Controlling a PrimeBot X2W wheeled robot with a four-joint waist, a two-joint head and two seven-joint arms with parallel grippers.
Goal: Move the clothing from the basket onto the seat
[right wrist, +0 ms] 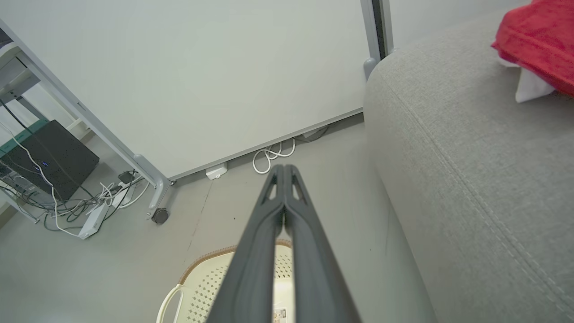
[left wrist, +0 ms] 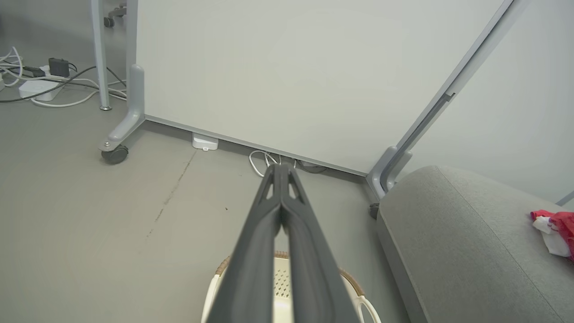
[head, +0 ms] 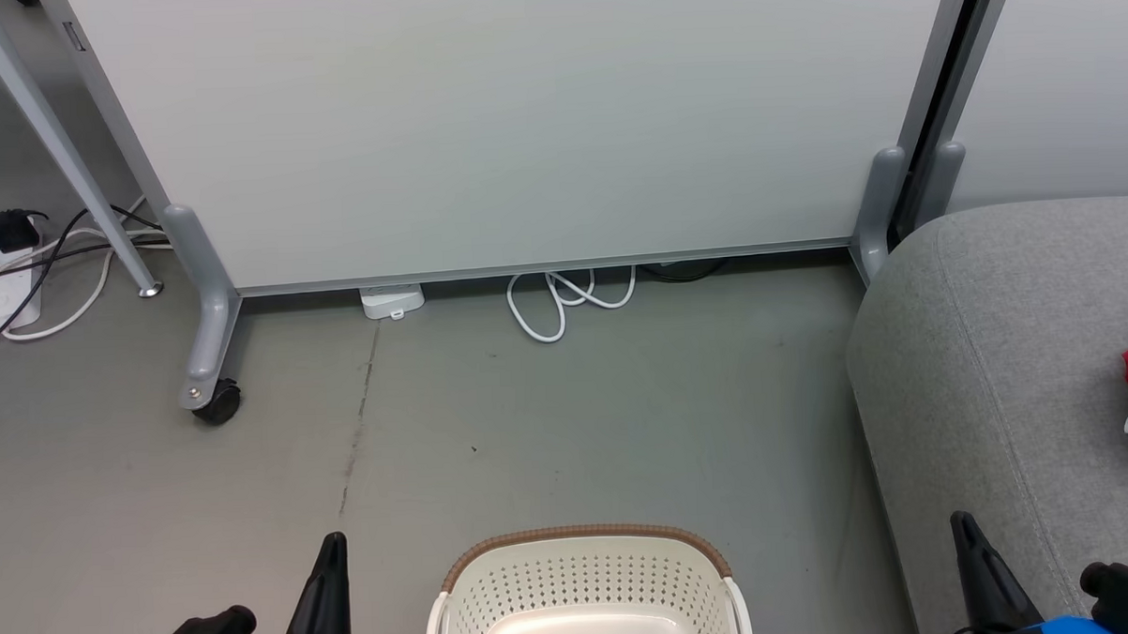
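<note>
Though a small sticker [right wrist: 279, 314] inside the basket [head: 586, 534] is too small to read, the rest is plain: the left gripper [left wrist: 281, 167] and right gripper [right wrist: 284, 167] each have their fingers pressed together on nothing. The basket sits on the floor [head: 624, 427] between the two, its cream bottom showing. The clothing [right wrist: 538, 36], red with a white bit, lies on the seat [head: 996, 339], ahead and right of the right gripper, well apart from it. Ahead of both stands a pale panel [head: 520, 121] on casters, a coiled cable [head: 563, 303] at its foot; a power strip [head: 0, 294] lies far left of the left gripper
</note>
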